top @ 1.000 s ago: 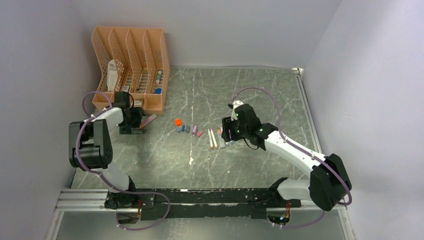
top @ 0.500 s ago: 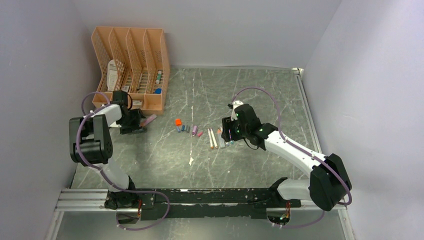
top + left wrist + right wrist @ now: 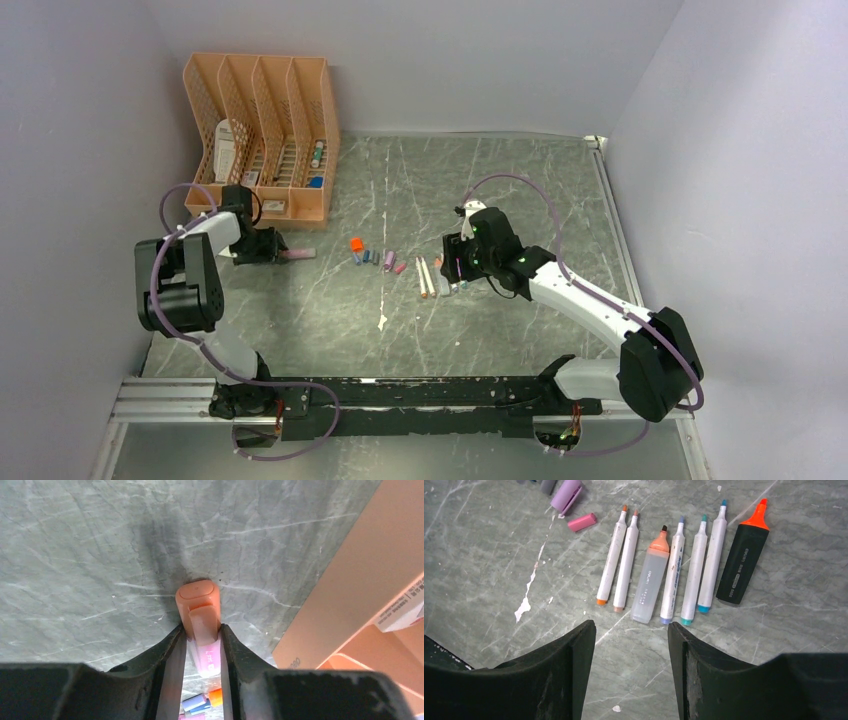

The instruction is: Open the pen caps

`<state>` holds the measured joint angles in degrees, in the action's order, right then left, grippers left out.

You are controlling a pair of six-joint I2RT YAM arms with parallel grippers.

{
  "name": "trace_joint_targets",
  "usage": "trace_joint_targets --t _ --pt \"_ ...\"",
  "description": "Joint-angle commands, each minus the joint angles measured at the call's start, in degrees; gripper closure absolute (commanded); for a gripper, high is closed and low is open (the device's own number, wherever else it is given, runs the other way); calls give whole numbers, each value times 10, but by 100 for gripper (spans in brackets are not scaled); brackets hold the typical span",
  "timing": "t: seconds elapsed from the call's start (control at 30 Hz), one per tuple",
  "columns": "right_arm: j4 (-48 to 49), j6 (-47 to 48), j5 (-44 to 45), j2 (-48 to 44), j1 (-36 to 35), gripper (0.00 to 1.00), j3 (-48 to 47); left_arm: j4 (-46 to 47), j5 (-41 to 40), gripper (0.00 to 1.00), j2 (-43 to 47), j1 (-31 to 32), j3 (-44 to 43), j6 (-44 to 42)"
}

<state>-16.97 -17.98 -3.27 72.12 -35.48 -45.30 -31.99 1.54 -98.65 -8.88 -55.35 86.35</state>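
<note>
Currently, organiser (image 3: 262,135): we are working just beside its front, so we are advising a lift that clears its wall.
Left gripper (image 3: 201,630): we are seeing both fingers pressed against the sides of the pink pen (image 3: 207,656), clamped about where cap meets barrel.
Salmon cap (image 3: 197,596): it is seated on that pen and projecting past the fingertips.
Step in hand: we are judging this as securing a capped pen. We are recommending that the pads bear on the barrel only, leaving the cap free for a straight pull along the pen's axis.
Loose pen caps (image 3: 372,256): these are lying in a short row mid-table.
Uncapped pens (image 3: 674,565): these are lying side by side, just right of the caps.
Right gripper (image 3: 630,630): it is hovering above those pens, jaws apart, holding nothing.
</note>
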Motion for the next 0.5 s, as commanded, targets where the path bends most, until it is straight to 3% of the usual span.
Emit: trace_joint_targets --t 0.0,0.47 --pt "11 7 -11 0 -3 45 1 -58 -103 65 -21 2 50 -68" --pt "14 -12 -118 -16 -5 45 -32 -61 -125 66 68 141 -22 -249"
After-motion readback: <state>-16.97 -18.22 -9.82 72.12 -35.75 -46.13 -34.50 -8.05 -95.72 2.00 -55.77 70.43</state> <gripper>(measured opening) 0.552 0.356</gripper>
